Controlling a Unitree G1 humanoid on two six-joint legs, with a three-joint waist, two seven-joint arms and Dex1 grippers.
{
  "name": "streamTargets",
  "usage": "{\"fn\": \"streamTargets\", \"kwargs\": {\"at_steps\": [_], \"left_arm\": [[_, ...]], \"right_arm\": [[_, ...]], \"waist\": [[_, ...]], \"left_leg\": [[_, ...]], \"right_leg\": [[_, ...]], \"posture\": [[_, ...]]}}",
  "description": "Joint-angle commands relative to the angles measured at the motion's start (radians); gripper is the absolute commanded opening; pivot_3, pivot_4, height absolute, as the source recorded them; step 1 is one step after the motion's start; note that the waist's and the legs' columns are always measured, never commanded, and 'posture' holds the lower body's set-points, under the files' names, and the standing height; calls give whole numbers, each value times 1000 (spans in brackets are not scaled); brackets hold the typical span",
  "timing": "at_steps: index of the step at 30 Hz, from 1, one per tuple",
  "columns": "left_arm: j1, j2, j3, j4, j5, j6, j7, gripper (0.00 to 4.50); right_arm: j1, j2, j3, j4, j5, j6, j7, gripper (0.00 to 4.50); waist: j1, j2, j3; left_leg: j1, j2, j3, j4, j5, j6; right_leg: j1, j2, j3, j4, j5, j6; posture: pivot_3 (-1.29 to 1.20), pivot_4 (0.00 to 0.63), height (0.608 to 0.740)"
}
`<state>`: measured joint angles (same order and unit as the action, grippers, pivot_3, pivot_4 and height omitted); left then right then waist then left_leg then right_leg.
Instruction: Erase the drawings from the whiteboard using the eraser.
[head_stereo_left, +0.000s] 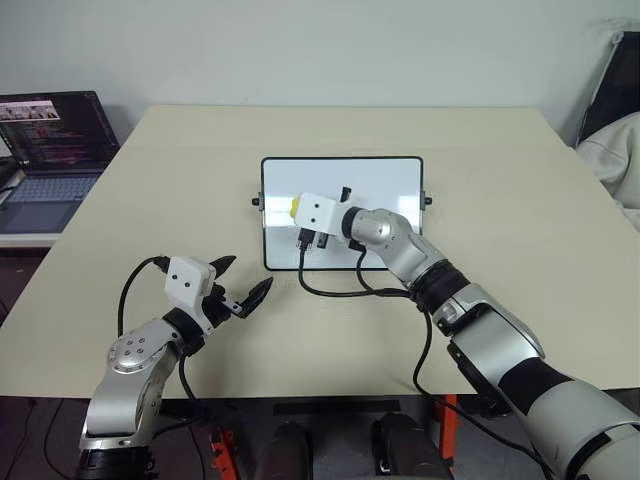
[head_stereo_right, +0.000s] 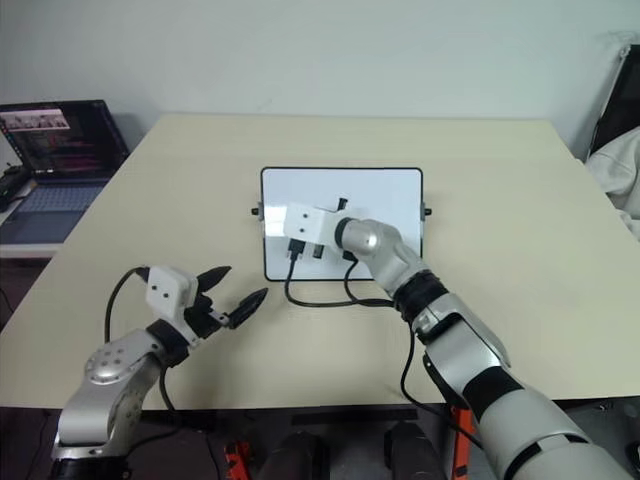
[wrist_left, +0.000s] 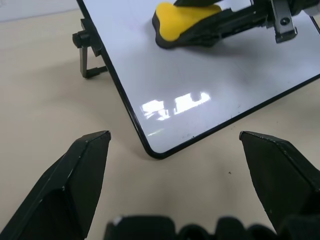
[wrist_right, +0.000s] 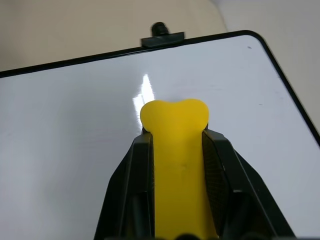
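Biggest risk I see: the whiteboard (head_stereo_left: 385, 180) isn't held down by anything. It just sits on the surface (head_stereo_left: 500, 200), tipped up on its little side stands, so if the right gripper (wrist_right: 175, 112) leans on it too hard while wiping, the board could slide or rock away. The left gripper (head_stereo_left: 245, 283) hangs near the board's front left corner with its jaws spread wide and nothing in them, so it isn't bracing anything.

The right jaws are clenched on the eraser (wrist_right: 177, 150), which is over the left half of the whiteboard; only its yellow tip pokes out past the fingers. If the block twists in that pinch, the black fingers (wrist_right: 137, 170) could scrape the board instead of the dark pad. I can't tell whether the pad is actually touching.

Count: one whiteboard, one eraser, two grippers, one laptop (head_stereo_left: 55, 150) well off to the board's left. Drawings: I can't make out any.
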<state>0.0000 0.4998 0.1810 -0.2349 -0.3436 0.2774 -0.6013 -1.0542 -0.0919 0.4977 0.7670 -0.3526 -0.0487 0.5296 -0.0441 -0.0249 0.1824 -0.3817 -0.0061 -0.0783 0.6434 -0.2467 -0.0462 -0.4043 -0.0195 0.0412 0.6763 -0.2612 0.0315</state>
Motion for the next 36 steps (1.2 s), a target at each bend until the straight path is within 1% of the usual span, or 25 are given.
{"fn": "streamTargets", "kwargs": {"at_steps": [1,3,6,8,10,14,15,18,20,22,25,28,32,36], "left_arm": [[-14,0,0,-10,-3,-17,-6,4500],[-26,0,-6,-14,-7,-10,-7,4500],[-48,1,-16,-30,-25,13,-15,4500],[-65,13,-38,-56,-52,48,-44,4500],[-92,21,-64,-90,-70,86,-64,4500],[-173,38,-116,-135,-99,159,-102,4500],[-189,46,-128,-143,-104,174,-114,4500],[-284,71,-203,-147,-95,215,-165,4500],[-343,76,-245,-132,-97,229,-206,4500],[-399,78,-298,-111,-94,238,-260,4500],[-497,54,-384,-36,-68,211,-344,4500],[-587,30,-449,52,-50,179,-435,4500],[-674,-39,-485,172,-28,125,-485,4500],[-709,-79,-528,259,28,43,-538,4500]], "right_arm": [[93,-36,45,-63,-6,36,147,979],[126,-43,23,-134,9,61,162,979],[167,-43,-45,-263,60,134,162,979],[218,-49,-147,-441,129,232,138,979],[286,-64,-258,-660,200,372,125,979],[428,-99,-436,-1071,322,708,115,978],[452,-110,-465,-1142,341,768,107,978],[593,-190,-603,-1362,367,969,82,978],[657,-188,-680,-1461,389,1117,42,978],[711,-163,-734,-1509,410,1214,4,978],[804,-162,-752,-1500,392,1228,-61,978],[830,-138,-759,-1414,381,1178,-141,978],[832,-129,-746,-1291,382,1099,-199,978],[806,-134,-744,-1175,390,1021,-235,978]], "waist": [[0,0,0],[0,0,0],[4,0,0],[7,0,0],[14,0,1],[16,1,1],[17,1,1],[18,1,1],[17,1,1],[10,1,2],[6,1,1],[3,2,2],[3,2,2],[3,2,2]], "left_leg": [[0,0,0,0,0,0],[0,0,0,0,0,0],[0,0,-1,0,0,0],[-1,0,-2,1,0,0],[-3,0,-2,1,0,0],[-7,-1,-5,0,-1,-2],[-8,-1,-6,0,-2,-2],[-9,-1,-6,0,-2,-3],[-11,-2,-4,0,-2,-3],[-10,-1,-3,-1,-2,-3],[-8,-1,0,-2,-2,-3],[-8,-2,2,-1,-2,-3],[-9,-2,4,-1,-2,-3],[-10,-2,4,-1,-2,-3]], "right_leg": [[0,0,0,0,0,0],[0,0,0,0,0,0],[0,0,0,0,0,0],[0,0,-1,0,0,0],[-1,0,-1,0,0,0],[-2,-1,-2,-2,0,1],[-2,-1,-3,-3,-1,1],[-2,-1,-3,-5,-2,2],[-2,-1,-4,-7,-2,2],[-2,0,-4,-7,-2,2],[-2,1,-3,-7,-2,3],[-2,3,-2,-8,-4,6],[-2,4,-1,-10,-4,6],[-2,4,-1,-11,-2,3]], "posture": [[0,150,740],[0,150,740],[0,150,740],[0,150,740],[0,150,740],[0,150,740],[0,150,740],[0,150,740],[0,150,740],[0,150,740],[0,150,740],[0,150,740],[0,150,740],[0,150,740]]}}
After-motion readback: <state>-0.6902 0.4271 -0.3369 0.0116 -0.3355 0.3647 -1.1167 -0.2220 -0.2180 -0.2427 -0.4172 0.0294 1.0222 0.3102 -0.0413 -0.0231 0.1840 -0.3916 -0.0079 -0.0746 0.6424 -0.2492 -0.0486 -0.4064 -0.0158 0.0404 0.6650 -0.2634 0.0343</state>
